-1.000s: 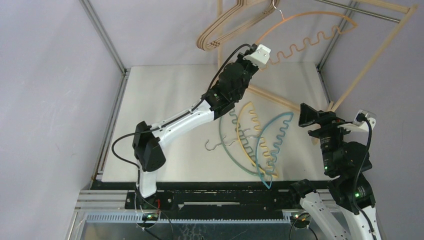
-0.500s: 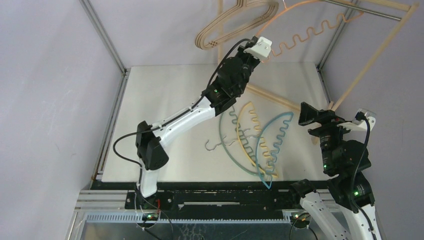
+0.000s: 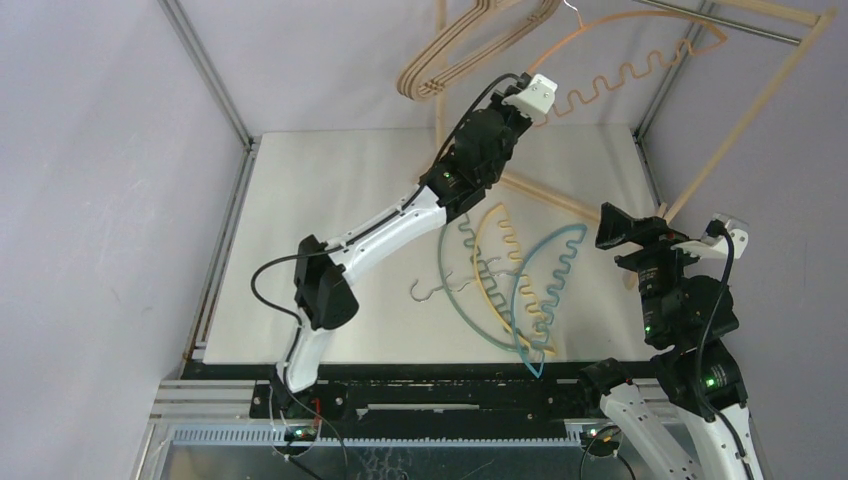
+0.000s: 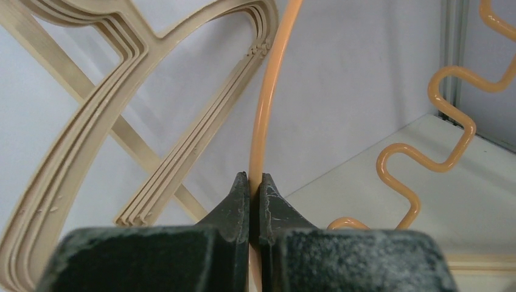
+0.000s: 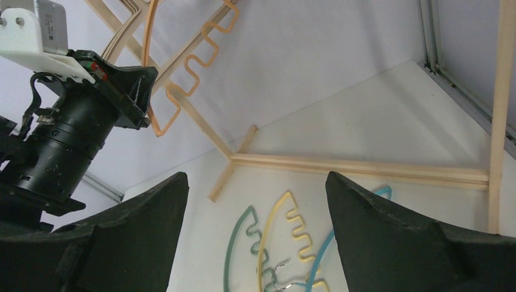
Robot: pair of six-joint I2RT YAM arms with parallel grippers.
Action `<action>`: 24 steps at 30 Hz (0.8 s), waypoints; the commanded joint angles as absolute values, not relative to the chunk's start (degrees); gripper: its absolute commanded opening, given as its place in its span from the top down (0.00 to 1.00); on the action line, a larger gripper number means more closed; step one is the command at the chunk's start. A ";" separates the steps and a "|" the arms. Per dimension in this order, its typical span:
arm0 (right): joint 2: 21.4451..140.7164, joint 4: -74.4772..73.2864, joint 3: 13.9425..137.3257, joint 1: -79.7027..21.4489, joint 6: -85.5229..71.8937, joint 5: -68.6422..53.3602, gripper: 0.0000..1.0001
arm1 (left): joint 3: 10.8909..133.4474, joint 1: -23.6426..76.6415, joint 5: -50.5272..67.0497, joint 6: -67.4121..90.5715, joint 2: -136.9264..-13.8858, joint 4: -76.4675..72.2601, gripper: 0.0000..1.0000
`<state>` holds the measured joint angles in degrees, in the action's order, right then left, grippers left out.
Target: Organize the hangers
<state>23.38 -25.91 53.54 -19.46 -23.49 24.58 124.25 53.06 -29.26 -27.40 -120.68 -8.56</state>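
The hangers are in two groups. Three thin arched ones with wavy notched edges lie overlapping on the white table (image 3: 330, 200) right of its middle: a teal one (image 3: 440, 262) to the left, a yellow one (image 3: 477, 250) across it and a blue one (image 3: 513, 300) to the right, their metal hooks tangled near the teal arc. The others are up in the air at the back. A bundle of smooth beige wooden hangers (image 4: 73, 155) sits pressed together side by side, tilted, just left of a thin orange arched hanger with a wavy lower edge (image 4: 266, 109).

The left gripper (image 4: 254, 179) is stretched up and back from its base. Its two dark fingers are closed on the orange hanger's smooth arc, near the end where the arc meets the wavy edge, and the rod runs straight up from between the tips. The orange hanger's small metal hook sits at the very top edge of the overhead view, so whether it rests on the rack's metal rod cannot be told.

The tall pale wooden rack frame (image 3: 750, 112) stands at the back right, with its base bars lying on the table behind the three loose hangers.

The right gripper (image 5: 255, 179) is raised by the table's right edge, its fingers spread wide with nothing between them, facing toward the rack and the left arm.
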 commanded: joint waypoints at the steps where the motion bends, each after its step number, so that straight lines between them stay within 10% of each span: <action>1: 24.06 -23.81 55.17 -19.07 -22.08 25.18 0.10 | 128.64 52.35 -27.96 -24.93 -120.45 -10.91 1.00; 17: 23.08 -25.37 55.27 -19.07 -22.54 25.85 0.09 | 132.34 46.51 -25.44 -18.98 -124.61 5.76 1.00; 24: 23.46 -25.52 55.04 -19.06 -22.95 25.31 0.09 | 131.82 44.67 -25.39 -18.28 -126.87 7.12 0.78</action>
